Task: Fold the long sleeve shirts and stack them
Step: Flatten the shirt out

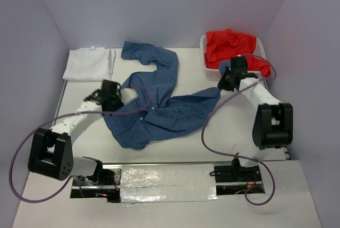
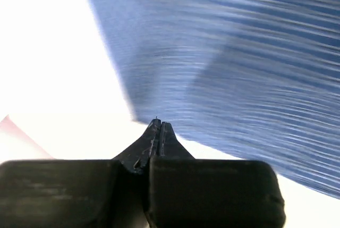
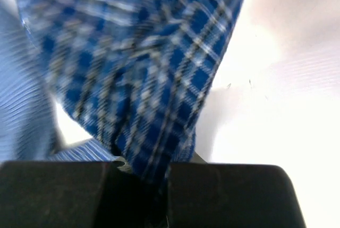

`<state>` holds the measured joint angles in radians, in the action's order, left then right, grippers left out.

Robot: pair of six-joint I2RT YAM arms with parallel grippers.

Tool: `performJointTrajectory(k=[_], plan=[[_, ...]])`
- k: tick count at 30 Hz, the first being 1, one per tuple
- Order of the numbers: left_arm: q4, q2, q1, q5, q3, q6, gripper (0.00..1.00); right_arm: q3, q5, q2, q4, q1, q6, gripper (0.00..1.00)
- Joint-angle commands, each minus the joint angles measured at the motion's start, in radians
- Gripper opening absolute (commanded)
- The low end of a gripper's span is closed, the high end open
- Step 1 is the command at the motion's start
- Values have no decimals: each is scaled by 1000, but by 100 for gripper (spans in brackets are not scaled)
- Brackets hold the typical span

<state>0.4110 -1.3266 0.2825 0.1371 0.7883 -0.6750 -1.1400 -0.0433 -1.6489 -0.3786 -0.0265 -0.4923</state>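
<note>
**Top external.** The blue checked shirt (image 1: 159, 111) lies crumpled across the middle of the table (image 1: 180, 148), with one sleeve trailing off toward 12 o'clock. A folded white shirt (image 1: 87, 64) sits at 10 o'clock. The red shirt (image 1: 228, 44) is heaped in the mesh basket (image 1: 204, 52) at 1 o'clock. The left gripper (image 1: 114, 94) is at the blue shirt's 9 o'clock edge. The right gripper (image 1: 228, 81) is at its 3 o'clock tip, just beside the basket. If that arm lifts, I judge it could snag the basket or drag it along.

**Left wrist.** The jaws are closed tip to tip right at the cloth's edge. Blur hides whether any fabric is actually pinched. If none is, a lift would likely raise only one side and leave the shirt skewed.

**Right wrist.** The jaws are clamped on a bunched fold of the checked cloth, which runs down between the fingers (image 3: 234, 196). With several layers caught, a pull might drag a wad instead of spreading the panel flat.
</note>
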Motion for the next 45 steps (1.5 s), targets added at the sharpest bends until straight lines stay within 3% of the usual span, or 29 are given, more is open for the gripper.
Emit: performJointTrajectory(k=[1,3,4,9,11,13,14,16,17,20,22,26,30,34,36,37,39,40,42,44,45], plan=[[-103,-35,-179,3,169,8,0,-9,42,246,18,-54,99,0],[-129,-94,-275,-5,285,2,0,-1,42,360,17,-122,190,0],[-133,-141,-319,-10,361,-9,0,-10,42,386,-8,-219,252,0],[-77,-243,-295,-7,577,-3,1,-82,-29,486,-65,-400,203,0],[-51,-217,-173,-43,582,-18,17,-93,-26,511,-30,-408,128,0],[79,-218,-23,-89,600,-29,31,-98,-1,521,-19,-411,97,0],[128,-230,18,-162,606,-18,46,-107,14,517,-22,-411,92,0],[236,-246,101,-246,609,37,62,-116,28,482,-45,-408,75,0],[256,-259,115,-308,603,61,75,-128,39,469,-83,-403,64,0],[262,-275,127,-352,542,156,89,-115,42,446,-121,-398,38,0],[215,-281,127,-315,467,189,94,-72,40,460,-102,-398,25,0],[105,-321,116,-96,345,190,98,-40,69,468,-124,-379,3,0],[19,-362,17,49,286,198,99,3,85,482,-161,-342,18,0],[-129,-495,17,221,267,138,99,59,111,488,-218,-342,41,0],[-195,-532,27,242,293,105,90,63,88,489,-239,-343,43,0],[-208,-555,33,228,305,86,70,63,59,494,-253,-345,44,0],[-260,-571,52,200,344,65,48,71,48,514,-269,-349,54,0],[-277,-588,60,181,362,39,23,74,48,523,-281,-354,58,0],[-336,-632,84,185,434,19,0,94,40,560,-283,-362,80,0],[-331,-672,89,158,526,21,0,111,-30,581,-269,-365,93,0],[-292,-727,87,148,658,34,0,121,-65,589,-247,-365,107,0]])
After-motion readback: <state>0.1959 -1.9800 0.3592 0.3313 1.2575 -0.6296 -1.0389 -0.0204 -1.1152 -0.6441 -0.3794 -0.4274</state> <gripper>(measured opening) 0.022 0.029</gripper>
